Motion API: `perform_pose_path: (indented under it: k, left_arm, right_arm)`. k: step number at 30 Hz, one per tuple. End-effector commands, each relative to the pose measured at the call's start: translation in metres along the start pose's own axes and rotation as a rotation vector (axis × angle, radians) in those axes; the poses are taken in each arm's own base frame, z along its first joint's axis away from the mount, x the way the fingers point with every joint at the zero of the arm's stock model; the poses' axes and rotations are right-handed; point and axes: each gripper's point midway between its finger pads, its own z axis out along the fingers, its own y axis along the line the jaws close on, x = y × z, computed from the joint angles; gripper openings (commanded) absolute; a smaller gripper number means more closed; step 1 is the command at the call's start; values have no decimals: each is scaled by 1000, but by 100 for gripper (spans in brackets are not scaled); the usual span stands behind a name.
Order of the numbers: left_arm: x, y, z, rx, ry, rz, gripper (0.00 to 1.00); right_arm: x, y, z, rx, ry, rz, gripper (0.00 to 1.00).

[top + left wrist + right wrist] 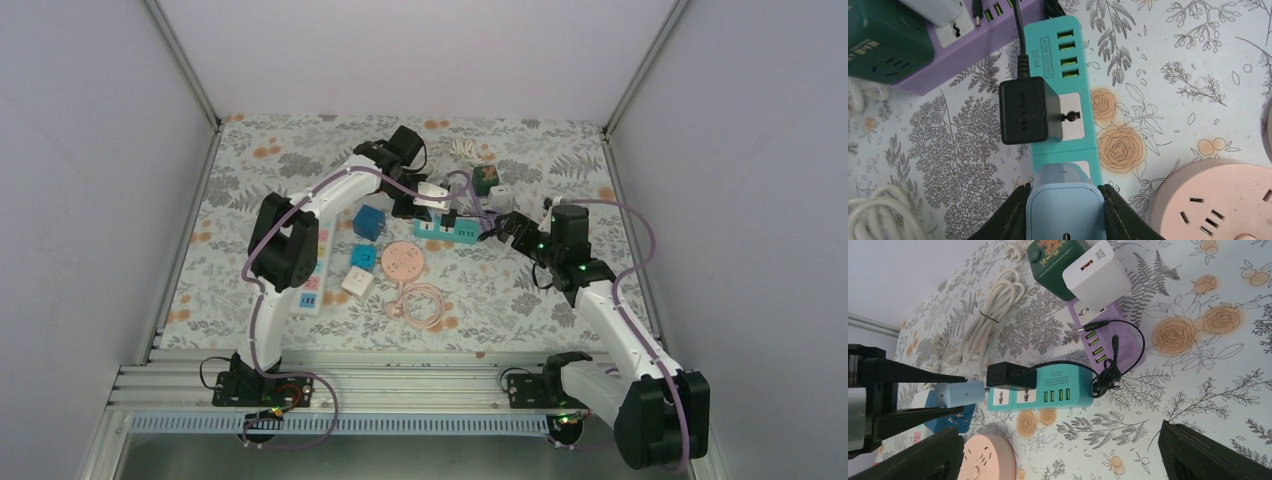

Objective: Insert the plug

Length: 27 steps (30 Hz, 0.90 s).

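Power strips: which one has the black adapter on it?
The teal strip, nearest the left tool's pale blue plug, bears the black adapter. The purple strip beside it carries a white charger; the round pink one shows bare sockets.

Black adapter (1023,112) just beside bare socket (1071,116) of teal strip (1063,152); open tablecloth (1173,100) beyond.

The teal plastic power strip (1063,75) carries the only legible print: "S204", in dark letters beside its row of four USB ports. A line of smaller lettering next to it is too fine to read. The black boxy adapter (1023,112) plugged into that strip bears raised lettering that cannot be made out. The dark green cube socket (1050,262), at the far side of the bench (1198,365), shows a gold emblem and gold lettering, also illegible.
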Motion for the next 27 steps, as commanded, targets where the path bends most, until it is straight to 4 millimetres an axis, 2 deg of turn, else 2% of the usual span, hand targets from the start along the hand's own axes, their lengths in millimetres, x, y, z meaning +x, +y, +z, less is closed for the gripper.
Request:
perform_pose_path:
  k: [1,10,17,22,27]
  left_arm:
    - [-1,6,4,6,-18,48,8]
    - [8,18,17,19,25,46,8]
    - [14,15,14,52,69,28,7]
    - [10,18,11,56,70,11,7]
    - [11,11,21,103,47,-5,6]
  right_arm:
    - [-6,-3,1,-2,-37,16,100]
    - [-3,-8,4,15,-33,4,100]
    - [-1,-11,4,27,-34,-3,100]
    - [-1,-14,6,37,-30,-13,100]
    - [2,-17,9,43,-21,-15,100]
